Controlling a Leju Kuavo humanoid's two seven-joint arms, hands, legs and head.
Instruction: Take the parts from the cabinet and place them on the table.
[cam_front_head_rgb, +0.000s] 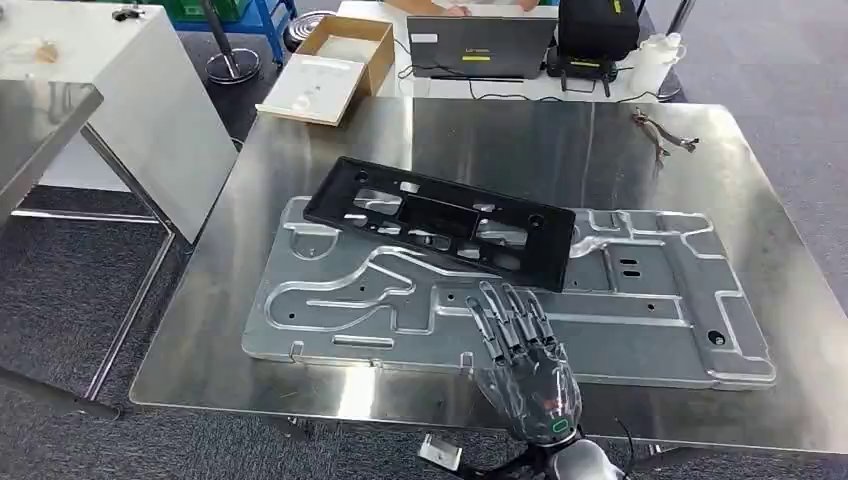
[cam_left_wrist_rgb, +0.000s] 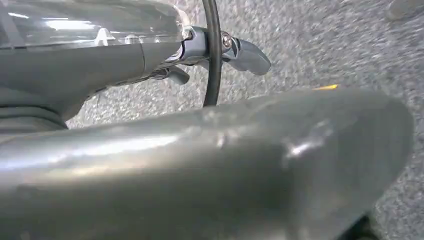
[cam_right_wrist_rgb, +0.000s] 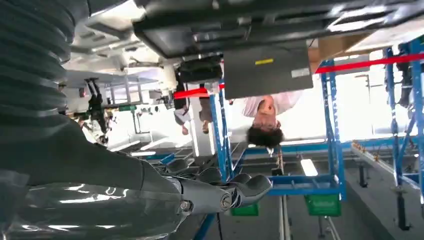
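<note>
Placement step, apparently complete: right hand (cam_front_head_rgb: 520, 350) is raised, fingers spread and grasping nothing, above the near edge of the grey metal panel (cam_front_head_rgb: 640, 300) resting on the steel surface (cam_front_head_rgb: 780, 200). Black frame (cam_front_head_rgb: 440, 220) lies across the panel's far edge. Left hand (cam_left_wrist_rgb: 200, 50) appears empty, hanging above the floor. Next move likely calls for moving clear; beyond, a laptop (cam_front_head_rgb: 480, 45) and cardboard box (cam_front_head_rgb: 345, 50) stand close together.

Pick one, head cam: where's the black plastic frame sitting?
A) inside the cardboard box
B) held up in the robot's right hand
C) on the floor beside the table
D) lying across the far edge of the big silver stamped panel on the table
D: the black plastic frame lies flat, overlapping the far edge of the silver stamped panel on the steel table; the right hand holds nothing, fingers spread over the panel.
</note>
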